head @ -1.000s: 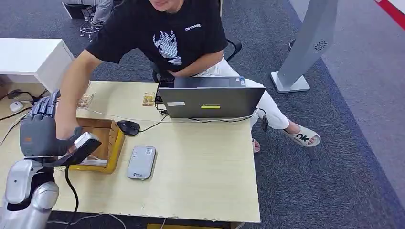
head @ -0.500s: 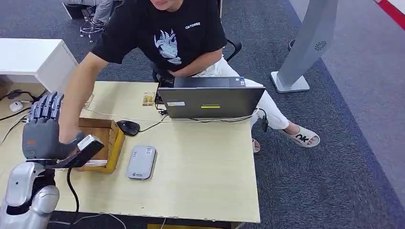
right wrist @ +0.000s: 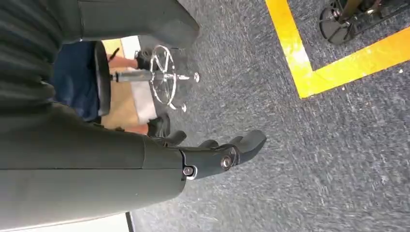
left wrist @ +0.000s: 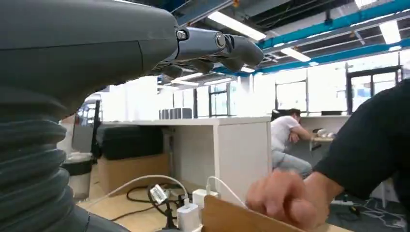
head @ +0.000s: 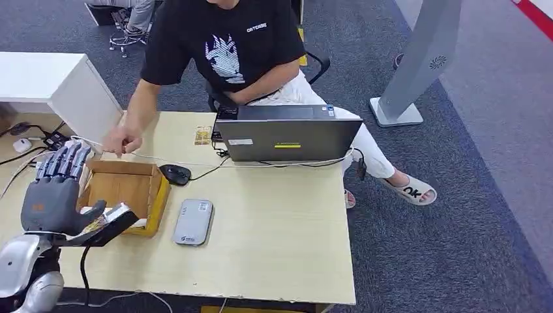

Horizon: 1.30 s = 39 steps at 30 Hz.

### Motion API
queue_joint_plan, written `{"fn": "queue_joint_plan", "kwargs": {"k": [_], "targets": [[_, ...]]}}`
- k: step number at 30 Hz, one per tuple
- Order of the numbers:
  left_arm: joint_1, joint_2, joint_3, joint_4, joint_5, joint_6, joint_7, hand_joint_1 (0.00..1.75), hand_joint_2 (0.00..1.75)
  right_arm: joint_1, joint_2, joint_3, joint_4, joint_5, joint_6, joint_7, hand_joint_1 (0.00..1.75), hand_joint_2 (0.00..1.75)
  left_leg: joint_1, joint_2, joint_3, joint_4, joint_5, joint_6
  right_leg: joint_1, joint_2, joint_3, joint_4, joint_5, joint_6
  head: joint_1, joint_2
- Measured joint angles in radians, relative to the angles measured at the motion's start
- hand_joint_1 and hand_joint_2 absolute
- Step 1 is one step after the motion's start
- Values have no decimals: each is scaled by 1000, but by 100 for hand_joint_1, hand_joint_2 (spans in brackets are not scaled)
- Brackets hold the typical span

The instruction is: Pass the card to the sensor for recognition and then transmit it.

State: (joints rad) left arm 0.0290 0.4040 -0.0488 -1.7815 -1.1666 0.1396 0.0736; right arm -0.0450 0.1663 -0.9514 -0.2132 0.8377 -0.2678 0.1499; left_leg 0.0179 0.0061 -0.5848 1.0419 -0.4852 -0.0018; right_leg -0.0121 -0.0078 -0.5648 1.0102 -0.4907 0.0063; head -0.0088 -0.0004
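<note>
At the table's (head: 280,222) front left corner, the left hand (head: 55,192) is held raised, palm turned away from the camera, its fingers (head: 64,160) stretched straight and slightly spread and its thumb pointed towards the cardboard box (head: 153,195). Nothing is seen between the fingers in the left wrist view (left wrist: 212,46), so the hand is taken to be empty and unclosed. The box is placed near the left edge, open at the top. A grey card sensor (head: 194,222) is laid flat just beside the box, towards the front edge. A black mouse (head: 175,174) is found close behind the sensor, with its cable led to the laptop (head: 287,137), which is set along the far edge with its lid turned to the camera. A small card (head: 203,135) is seen lying flat on the table at the far edge, just beside the laptop. A person's hand (head: 122,140) is held over the table behind the box. The right hand (right wrist: 217,154) is hung over grey carpet, its fingers loosely bent and nothing held.
</note>
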Motion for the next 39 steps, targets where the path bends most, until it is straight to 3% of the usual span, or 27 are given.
{"fn": "queue_joint_plan", "kwargs": {"k": [20,29,39], "targets": [[179,107,3,-199,-62,-105,72,0,175,0,19,-61,0,-33,-18,3,0,175,0,0,0,0,0,0,0,0,0,0,0,0,0,0],[214,131,3,-206,-19,-161,89,0,175,0,24,-74,0,-26,-21,3,0,175,0,0,0,0,0,0,0,0,0,0,0,0,0,0],[224,139,3,-190,2,-164,103,0,175,0,24,-88,0,-21,-20,3,0,175,0,0,0,0,0,0,0,0,0,0,0,0,0,0]]}}
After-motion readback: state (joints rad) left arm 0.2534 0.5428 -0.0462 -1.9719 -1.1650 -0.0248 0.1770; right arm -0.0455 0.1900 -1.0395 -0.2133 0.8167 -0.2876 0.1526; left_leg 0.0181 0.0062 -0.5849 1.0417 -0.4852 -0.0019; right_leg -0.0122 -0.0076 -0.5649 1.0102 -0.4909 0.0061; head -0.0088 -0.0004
